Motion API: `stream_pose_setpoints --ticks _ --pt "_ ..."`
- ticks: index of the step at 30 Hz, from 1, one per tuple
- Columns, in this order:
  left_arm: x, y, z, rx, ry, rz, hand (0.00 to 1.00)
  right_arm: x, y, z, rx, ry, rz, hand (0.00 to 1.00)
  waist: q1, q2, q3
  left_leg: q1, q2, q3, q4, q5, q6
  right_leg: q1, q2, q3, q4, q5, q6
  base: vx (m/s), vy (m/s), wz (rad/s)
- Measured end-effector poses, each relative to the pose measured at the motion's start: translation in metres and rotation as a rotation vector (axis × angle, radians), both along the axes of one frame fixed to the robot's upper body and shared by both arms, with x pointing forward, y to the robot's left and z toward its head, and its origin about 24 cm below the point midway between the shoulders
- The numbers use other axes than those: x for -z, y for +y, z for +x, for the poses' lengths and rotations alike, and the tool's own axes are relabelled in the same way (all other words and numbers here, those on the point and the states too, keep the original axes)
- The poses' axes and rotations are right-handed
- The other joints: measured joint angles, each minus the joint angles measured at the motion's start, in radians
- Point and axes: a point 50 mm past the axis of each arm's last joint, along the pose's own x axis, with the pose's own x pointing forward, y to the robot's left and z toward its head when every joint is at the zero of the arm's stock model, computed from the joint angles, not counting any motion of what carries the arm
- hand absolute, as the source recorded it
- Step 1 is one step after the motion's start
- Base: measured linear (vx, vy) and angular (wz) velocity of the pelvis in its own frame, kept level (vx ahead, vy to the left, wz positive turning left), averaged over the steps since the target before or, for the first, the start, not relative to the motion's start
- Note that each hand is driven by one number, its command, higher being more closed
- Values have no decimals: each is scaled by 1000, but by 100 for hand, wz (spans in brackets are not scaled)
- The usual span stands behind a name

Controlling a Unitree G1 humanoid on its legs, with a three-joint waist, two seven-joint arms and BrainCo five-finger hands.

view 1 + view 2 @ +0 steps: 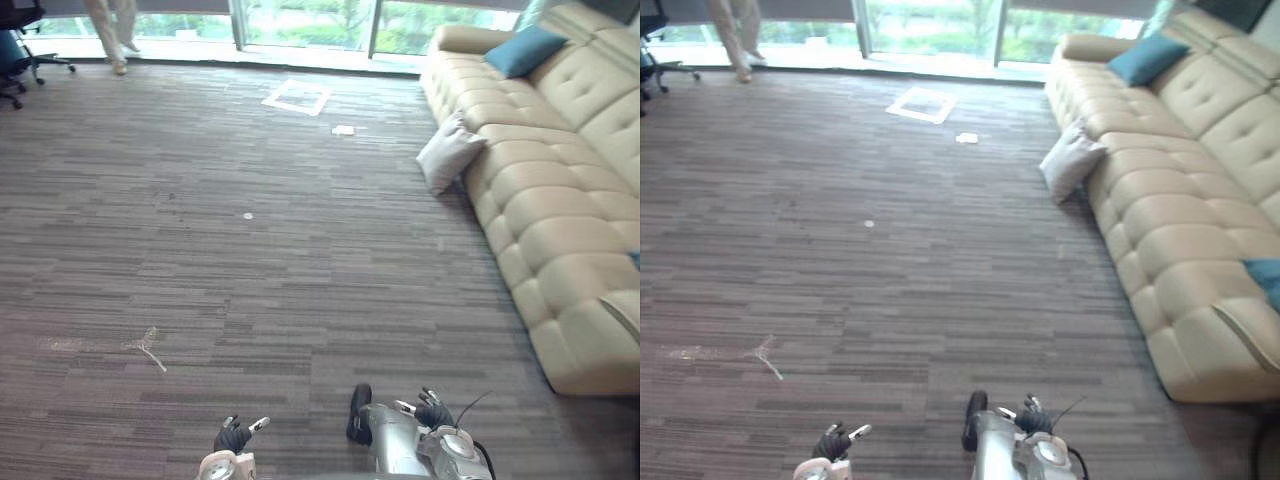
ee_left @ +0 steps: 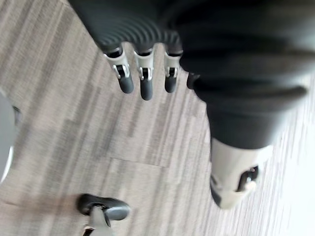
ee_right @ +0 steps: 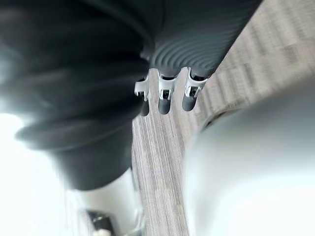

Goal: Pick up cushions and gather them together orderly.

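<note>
Grey cushion [image 1: 447, 152] leaned against beige sofa [image 1: 560, 200], far ahead and to the right of both hands; teal cushion [image 1: 523, 50] on the seat beyond. Left hand [image 1: 233, 437] and right hand [image 1: 433, 412] hung empty, fingers slack and apart. Judgement: close the distance first, then reach low and grip one corner.

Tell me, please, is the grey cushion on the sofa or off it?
Off it: the grey cushion rests on the carpet, leaning against the sofa front.

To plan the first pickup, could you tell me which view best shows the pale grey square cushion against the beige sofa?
The left eye view: the pale grey square cushion shows whole, propped against the beige sofa. The right eye view shows it likewise; both wrist views face carpet.
</note>
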Motion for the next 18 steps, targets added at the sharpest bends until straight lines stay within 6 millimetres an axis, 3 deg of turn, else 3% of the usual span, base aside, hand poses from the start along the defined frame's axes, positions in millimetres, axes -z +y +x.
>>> stream_pose_setpoints --ticks 1,2,3,5,6,8,10,11,12,13,14,15,16,18 --pt "0 0 1 -2 -2 0 0 -1 -1 0 0 -3 -3 0 -1 6 -1 -34 9 -2 87 24 -23 8 6 0 12 -26 0 733 -255 -14" --pt "-1 -1 3 -20 -10 -6 0 -1 -3 1 1 1 -7 0 -1 26 9 -140 39 -23 350 166 -78 68 32 10 -9 -67 -7 723 -214 -35" --pt "-1 -2 3 -49 -17 -15 0 -1 -5 1 1 5 -11 0 3 37 17 -240 82 -14 573 227 -128 143 70 26 -68 -81 -15 864 -192 -44" --pt "-4 4 5 -80 -40 -3 0 1 1 -1 -11 20 6 0 11 34 30 -338 135 54 775 140 -87 310 112 65 -184 -89 -25 774 -105 -62" --pt "-6 12 4 -80 -51 20 0 2 10 0 -12 17 34 0 20 4 34 -398 132 98 788 95 -60 406 113 99 -264 -89 -26 629 -83 -69" --pt "-9 18 5 -99 -72 32 0 5 20 0 -18 28 62 0 27 -14 26 -524 127 165 712 27 -17 511 110 157 -368 -84 -18 553 -28 -81" --pt "-11 20 8 -121 -95 27 0 7 27 0 -33 50 76 0 46 -6 28 -635 96 180 510 2 7 580 97 221 -427 -88 -11 559 121 -110" --pt "-12 19 11 -128 -117 24 0 10 30 -2 -34 66 84 0 65 -9 27 -659 60 170 278 49 -23 606 72 257 -453 -111 26 648 261 -126" --pt "-12 17 11 -120 -116 22 0 10 29 -3 -36 70 78 0 72 9 26 -669 49 163 56 127 -43 635 68 291 -480 -130 47 534 273 -110" --pt "-12 16 11 -121 -116 16 0 10 27 -3 -36 71 71 0 75 17 30 -670 53 150 23 230 -34 667 72 314 -495 -148 59 615 349 -87" --pt "-12 19 11 -122 -118 22 0 11 32 -4 -46 81 79 0 76 -4 16 -659 25 159 40 284 15 698 34 331 -505 -157 60 648 355 -52" --pt "-13 23 12 -118 -121 35 0 12 38 -4 -48 78 92 0 73 -38 7 -661 7 180 53 253 37 692 7 324 -499 -147 58 766 402 -40" --pt "-14 23 14 -112 -124 36 0 13 39 -8 -47 88 98 0 74 -49 3 -668 -6 178 85 211 64 671 -6 326 -451 -109 74 719 372 -13" --pt "-13 24 14 -99 -117 41 0 14 38 -11 -41 92 94 0 73 -64 -3 -635 -35 180 97 160 90 621 -25 339 -281 -89 103 577 288 11"
